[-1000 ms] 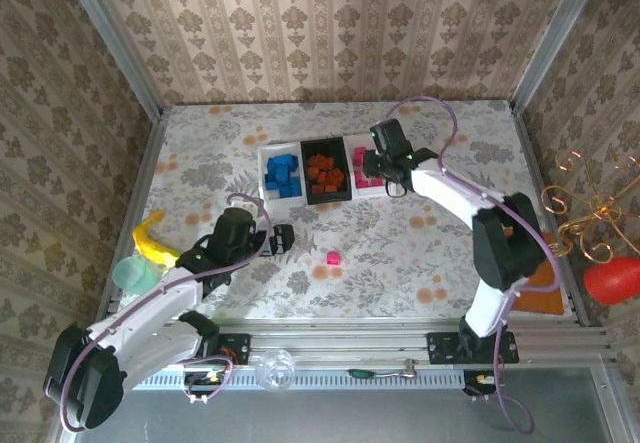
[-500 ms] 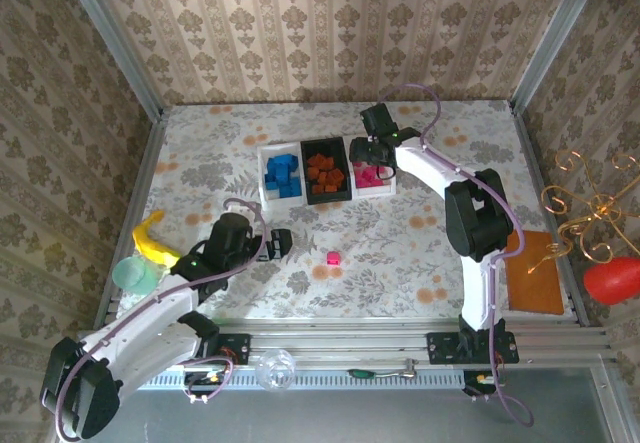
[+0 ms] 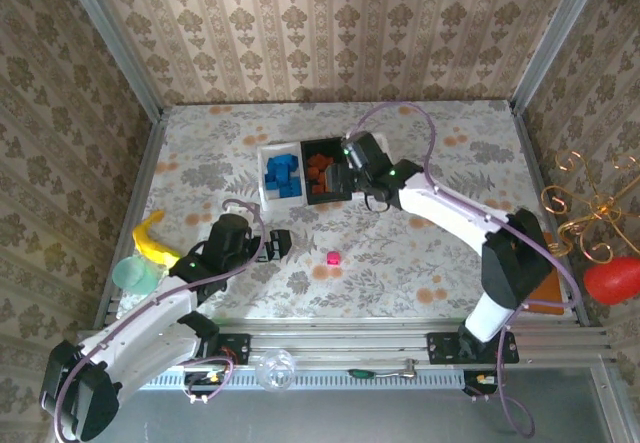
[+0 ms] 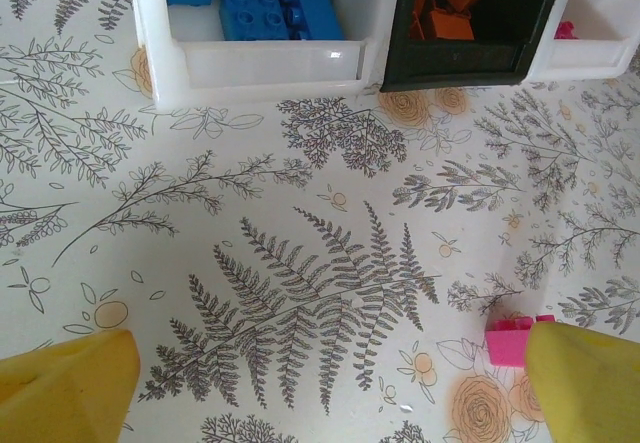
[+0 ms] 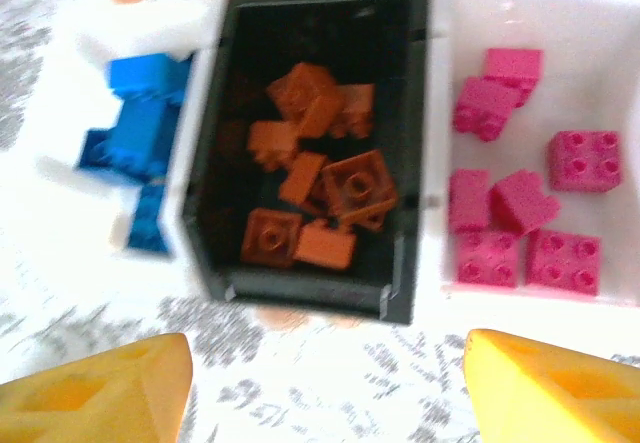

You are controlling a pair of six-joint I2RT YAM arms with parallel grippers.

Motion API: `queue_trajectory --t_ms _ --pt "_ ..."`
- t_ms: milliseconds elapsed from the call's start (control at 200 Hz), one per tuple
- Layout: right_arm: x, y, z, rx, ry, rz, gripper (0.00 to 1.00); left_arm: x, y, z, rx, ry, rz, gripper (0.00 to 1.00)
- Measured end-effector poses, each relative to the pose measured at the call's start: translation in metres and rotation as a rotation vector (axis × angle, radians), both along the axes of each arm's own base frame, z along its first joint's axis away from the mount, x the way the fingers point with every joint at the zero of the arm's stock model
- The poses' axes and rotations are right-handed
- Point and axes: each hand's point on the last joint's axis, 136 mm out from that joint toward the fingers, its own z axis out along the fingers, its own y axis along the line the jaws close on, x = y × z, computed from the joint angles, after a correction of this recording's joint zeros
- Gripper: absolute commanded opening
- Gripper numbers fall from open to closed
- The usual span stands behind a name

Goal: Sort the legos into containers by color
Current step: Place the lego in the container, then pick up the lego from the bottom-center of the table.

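One pink lego (image 3: 333, 258) lies loose on the table (image 3: 440, 253), at three o'clock from the left tool (image 3: 277, 244), which is spread wide with nothing in it. Farther off, toward twelve o'clock, three joined trays (image 4: 260, 66) hold blue legos (image 5: 140, 133), orange legos (image 5: 320, 183) and pink legos (image 5: 520, 203). The right tool (image 5: 320, 393) hangs above their near edge, jaws apart and empty.
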Motion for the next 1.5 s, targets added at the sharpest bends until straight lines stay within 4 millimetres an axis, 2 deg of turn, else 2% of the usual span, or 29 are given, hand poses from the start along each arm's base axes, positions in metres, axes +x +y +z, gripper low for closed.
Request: queue_trajectory --t_ms 130,425,610,820,1150,1355,1500 --pt "-0.032 0.011 -0.005 -0.007 -0.006 0.057 0.74 0.000 0.001 0.000 0.002 -0.001 0.004 1.00" --pt "-0.095 0.031 -0.053 -0.092 0.071 0.176 0.74 0.000 0.002 -0.001 0.003 -0.005 0.007 1.00" --pt "-0.119 0.050 -0.072 -0.133 0.095 0.239 0.74 -0.002 0.004 -0.006 0.011 0.006 0.009 1.00" --pt "-0.130 0.055 -0.106 -0.192 0.150 0.262 0.74 -0.001 0.008 -0.008 0.014 0.008 0.022 1.00" --pt "-0.133 0.053 -0.140 -0.245 0.212 0.249 0.73 -0.005 0.011 -0.021 0.022 0.036 0.031 1.00" --pt "-0.131 0.054 -0.152 -0.265 0.234 0.242 0.65 -0.006 0.012 -0.022 0.022 0.040 0.033 1.00" --pt "-0.132 0.054 -0.153 -0.263 0.239 0.236 0.62 -0.005 0.012 -0.022 0.021 0.038 0.037 1.00"
